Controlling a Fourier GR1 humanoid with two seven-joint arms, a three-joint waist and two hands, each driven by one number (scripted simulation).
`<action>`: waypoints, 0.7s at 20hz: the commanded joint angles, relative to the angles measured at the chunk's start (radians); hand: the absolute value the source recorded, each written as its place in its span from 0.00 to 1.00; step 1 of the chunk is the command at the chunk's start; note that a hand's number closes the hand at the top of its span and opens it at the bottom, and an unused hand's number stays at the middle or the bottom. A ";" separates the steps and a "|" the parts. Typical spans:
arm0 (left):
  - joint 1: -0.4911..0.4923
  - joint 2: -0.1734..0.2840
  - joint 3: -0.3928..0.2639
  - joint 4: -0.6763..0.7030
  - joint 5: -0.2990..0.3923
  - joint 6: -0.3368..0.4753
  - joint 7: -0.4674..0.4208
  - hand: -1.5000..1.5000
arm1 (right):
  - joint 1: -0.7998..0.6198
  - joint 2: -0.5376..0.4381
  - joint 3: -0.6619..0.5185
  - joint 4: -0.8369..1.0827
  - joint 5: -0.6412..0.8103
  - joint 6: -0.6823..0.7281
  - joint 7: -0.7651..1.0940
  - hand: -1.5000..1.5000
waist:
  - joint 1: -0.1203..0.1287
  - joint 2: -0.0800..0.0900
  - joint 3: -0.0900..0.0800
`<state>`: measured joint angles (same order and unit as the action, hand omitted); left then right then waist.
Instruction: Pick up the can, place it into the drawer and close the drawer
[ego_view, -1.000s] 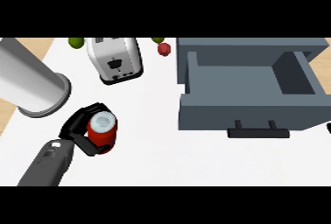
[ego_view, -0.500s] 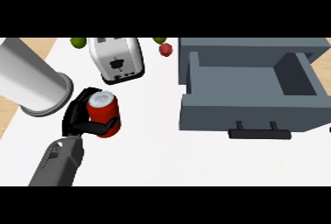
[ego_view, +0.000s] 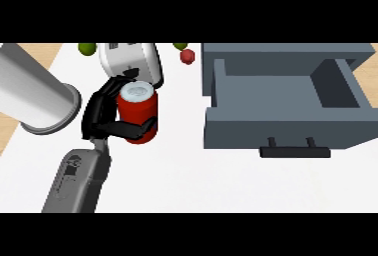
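A red can (ego_view: 139, 116) with a silver top stands upright left of centre, with my left hand (ego_view: 99, 112) curled round it from the left, fingers crossing its lower front. Its grey forearm (ego_view: 77, 181) comes in from the lower left. To the right, apart from the can, the grey drawer (ego_view: 280, 129) is pulled open with nothing inside; its black handle (ego_view: 295, 151) faces me. My right hand shows nowhere.
A white toaster (ego_view: 133, 59) stands right behind the can. A big grey cylinder (ego_view: 33, 94) stands at the left, near the hand. Small green (ego_view: 87, 48) and red (ego_view: 187, 56) items sit along the back edge.
My left hand has closed round the can and brought it up and slightly right; the can now looks larger and sits in front of the toaster. The drawer has not moved.
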<state>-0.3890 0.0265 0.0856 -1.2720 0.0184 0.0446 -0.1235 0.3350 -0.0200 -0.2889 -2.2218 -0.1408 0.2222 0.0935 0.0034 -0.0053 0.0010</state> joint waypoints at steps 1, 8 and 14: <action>-0.013 -0.025 -0.122 -0.127 -0.003 0.096 0.115 1.00 | 0.023 0.005 -0.022 0.011 -0.007 0.026 -0.043 0.00 | -0.008 0.002 0.000; -0.184 -0.026 -0.257 -0.157 -0.047 0.272 0.290 1.00 | -0.029 -0.036 -0.068 0.107 -0.040 0.019 -0.082 0.00 | -0.013 0.004 0.000; -0.465 -0.026 -0.220 -0.026 -0.041 0.277 0.408 1.00 | -0.024 -0.017 -0.011 0.010 -0.008 -0.002 0.009 0.00 | -0.017 0.005 -0.001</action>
<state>-0.7307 0.0011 -0.1476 -1.3491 -0.0126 0.3165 0.2244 0.3128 -0.0259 -0.2820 -2.1896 -0.1258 0.2141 0.0763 -0.0125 -0.0005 0.0006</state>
